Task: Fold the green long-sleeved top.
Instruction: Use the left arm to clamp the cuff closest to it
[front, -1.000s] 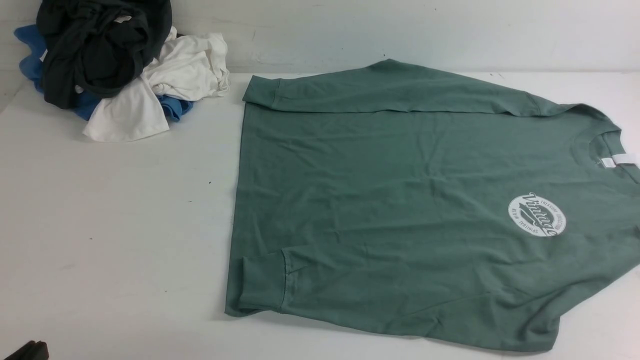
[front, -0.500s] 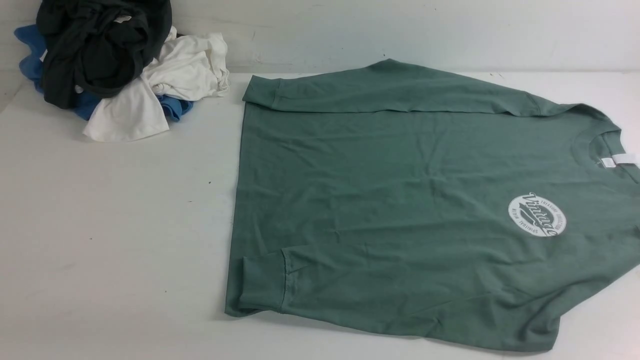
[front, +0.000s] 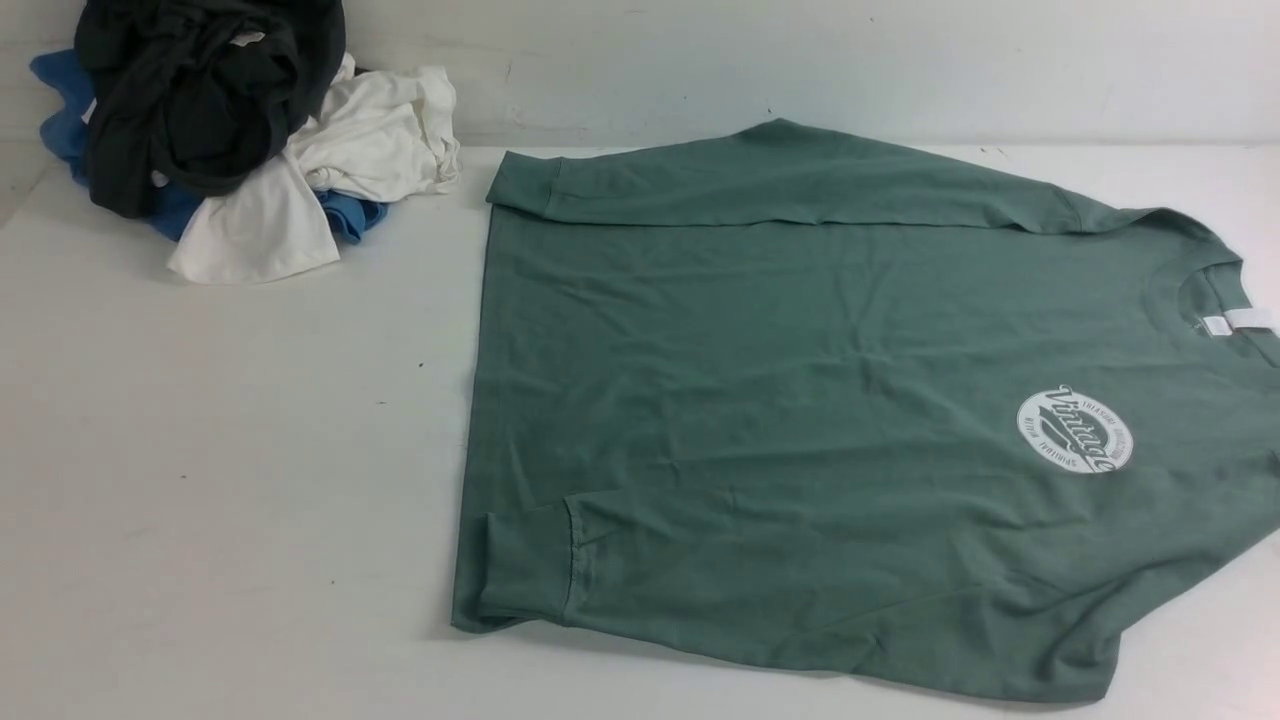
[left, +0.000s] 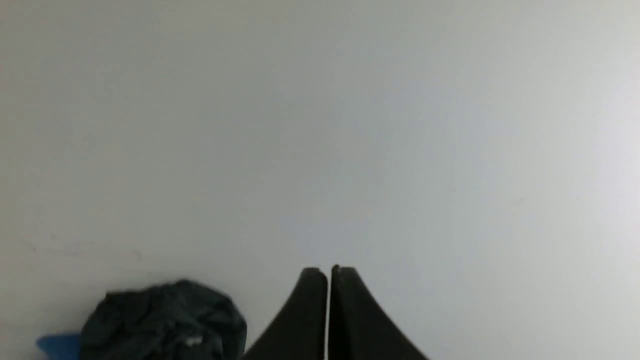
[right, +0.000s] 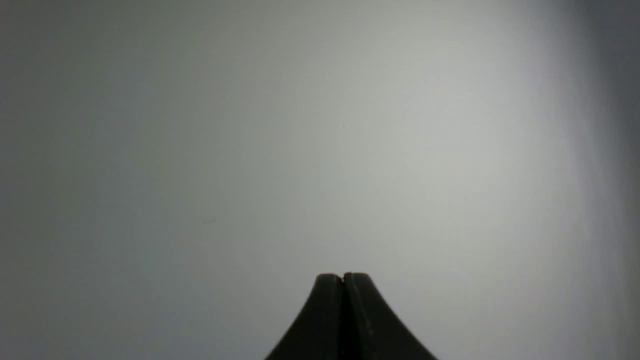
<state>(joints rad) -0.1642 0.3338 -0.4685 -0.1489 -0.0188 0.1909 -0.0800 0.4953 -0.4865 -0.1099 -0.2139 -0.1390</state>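
The left gripper (left: 328, 272) is keeping its jaws pressed together on nothing; the right gripper (right: 343, 277) is doing the same. Both are facing blank pale surface.

The green long-sleeved top (front: 800, 400) is lying flat, chest up, on the white table (front: 250, 450), right of centre. Its long axis is running left to right: the hem is pointing left and the crew neck (front: 1195, 290) right, beside the round logo (front: 1075, 430). Both sleeves are lying folded inward along the far and near edges, cuffs at the hem end.

A black garment (front: 200, 90) is sitting on white (front: 330, 160) and blue (front: 60, 110) ones at the far left.
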